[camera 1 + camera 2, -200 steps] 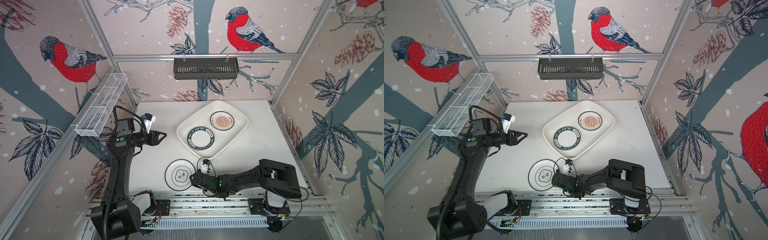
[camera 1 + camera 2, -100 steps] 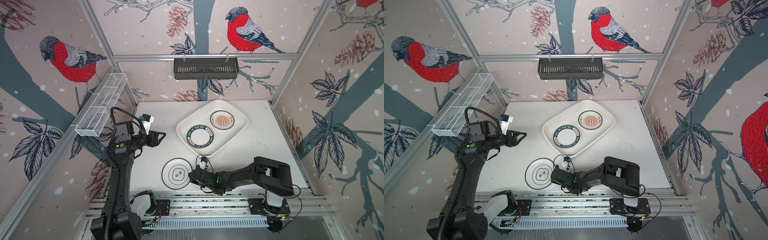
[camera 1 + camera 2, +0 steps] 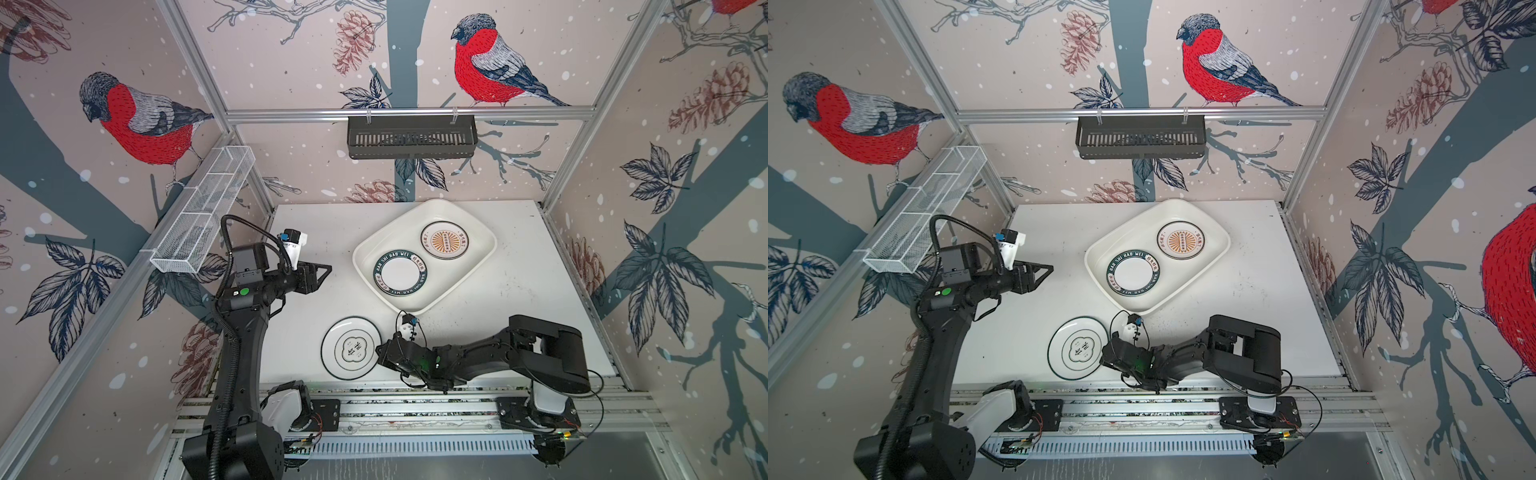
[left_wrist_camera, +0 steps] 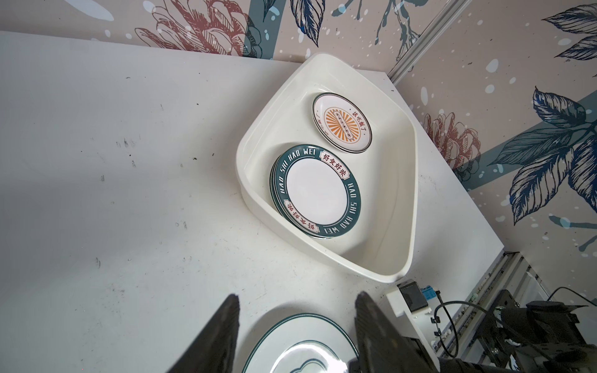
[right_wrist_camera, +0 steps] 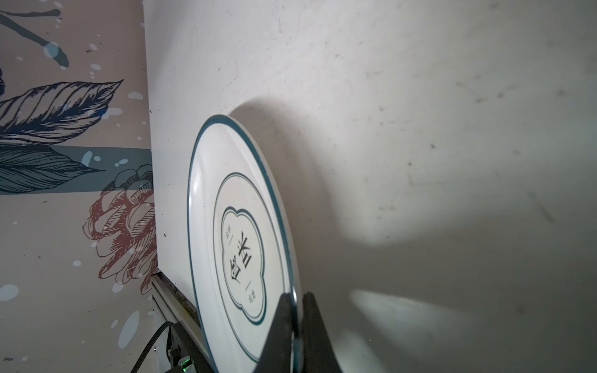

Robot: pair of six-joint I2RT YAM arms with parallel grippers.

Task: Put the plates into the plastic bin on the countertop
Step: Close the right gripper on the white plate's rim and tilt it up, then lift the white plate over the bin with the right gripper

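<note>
Our left gripper hangs raised, jaws parted; our right gripper, low and outstretched, pinches the plate rim.

"HAO SHI HAO WEI" and "好食好味" around the green-rimmed plate

Glossy glazed emblem plate; smooth, faintly shiny plastic bin; matt, scuffed, speckled countertop; matt metal frame.

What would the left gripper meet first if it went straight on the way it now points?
Probably the near wall of the bin; the left gripper points at it, but its height is unclear.
</note>
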